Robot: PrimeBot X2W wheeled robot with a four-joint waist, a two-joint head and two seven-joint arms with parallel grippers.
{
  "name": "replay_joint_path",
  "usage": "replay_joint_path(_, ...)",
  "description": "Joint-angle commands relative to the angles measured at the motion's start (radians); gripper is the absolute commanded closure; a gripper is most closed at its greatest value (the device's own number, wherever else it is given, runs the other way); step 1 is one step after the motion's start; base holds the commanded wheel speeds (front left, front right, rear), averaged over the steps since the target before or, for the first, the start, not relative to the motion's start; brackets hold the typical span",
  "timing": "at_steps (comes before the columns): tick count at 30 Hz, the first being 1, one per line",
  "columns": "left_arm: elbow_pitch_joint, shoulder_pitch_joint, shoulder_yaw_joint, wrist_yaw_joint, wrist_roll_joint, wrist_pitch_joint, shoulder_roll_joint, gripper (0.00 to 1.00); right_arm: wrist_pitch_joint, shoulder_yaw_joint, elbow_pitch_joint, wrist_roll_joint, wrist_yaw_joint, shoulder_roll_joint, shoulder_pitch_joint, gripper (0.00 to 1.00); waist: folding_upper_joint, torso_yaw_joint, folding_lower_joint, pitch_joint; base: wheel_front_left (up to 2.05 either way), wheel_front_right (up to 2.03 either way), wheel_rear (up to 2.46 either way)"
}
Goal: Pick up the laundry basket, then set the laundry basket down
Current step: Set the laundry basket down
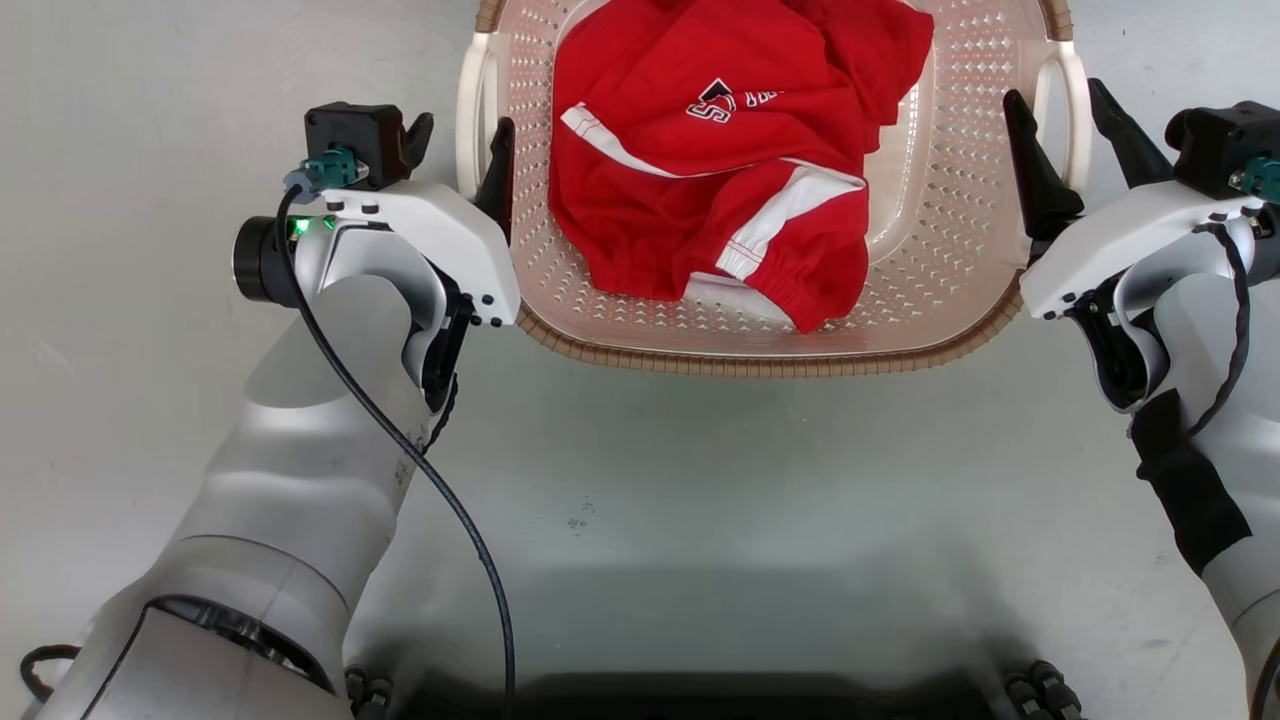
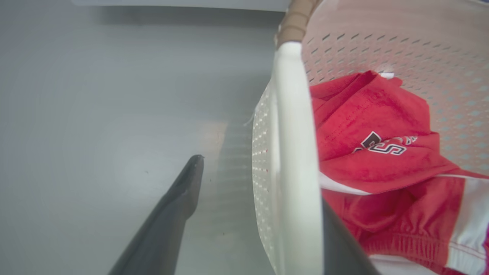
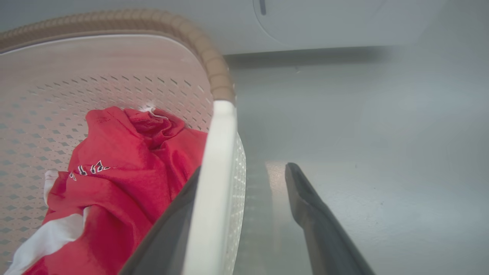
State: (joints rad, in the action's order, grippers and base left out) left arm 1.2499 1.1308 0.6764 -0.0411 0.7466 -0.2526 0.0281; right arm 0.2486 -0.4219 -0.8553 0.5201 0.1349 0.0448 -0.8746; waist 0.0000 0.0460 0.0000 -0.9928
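The laundry basket [image 1: 740,362], pale pink with a brown woven rim, stands on the grey floor holding a red garment [image 1: 720,170]. My left gripper [image 1: 460,140] is open, one finger on each side of the basket's white left handle [image 1: 468,110]. My right gripper [image 1: 1056,97] is open astride the white right handle [image 1: 1075,105]. In the left wrist view the handle [image 2: 294,152] runs between the fingers [image 2: 183,191], with a gap on the outer side. The right wrist view shows the other handle [image 3: 214,183] between that gripper's fingers [image 3: 305,206], again with a gap.
Grey floor [image 1: 700,480] lies all around the basket. A white appliance front [image 3: 344,19] stands beyond the basket. The robot's dark base [image 1: 700,700] is at the near edge of the head view.
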Motion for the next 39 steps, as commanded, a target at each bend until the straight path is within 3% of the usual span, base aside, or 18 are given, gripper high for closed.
replay_joint_path(1, 0.004, -0.019, -0.025, 0.008, -0.004, -0.009, 0.069, 0.0, 0.013, -0.012, 0.008, 0.012, -0.004, 0.018, 0.045, 0.0, 0.0, 0.0, 0.0, 0.0, 0.0, 0.0, 0.0)
replay_joint_path(39, -0.002, -0.078, -0.114, -0.025, -0.082, -0.009, 0.066, 0.0, 0.013, -0.07, 0.03, 0.072, -0.004, 0.026, 0.043, 0.0, 0.0, -0.012, 0.0, 0.084, 0.0, 0.0, 0.0)
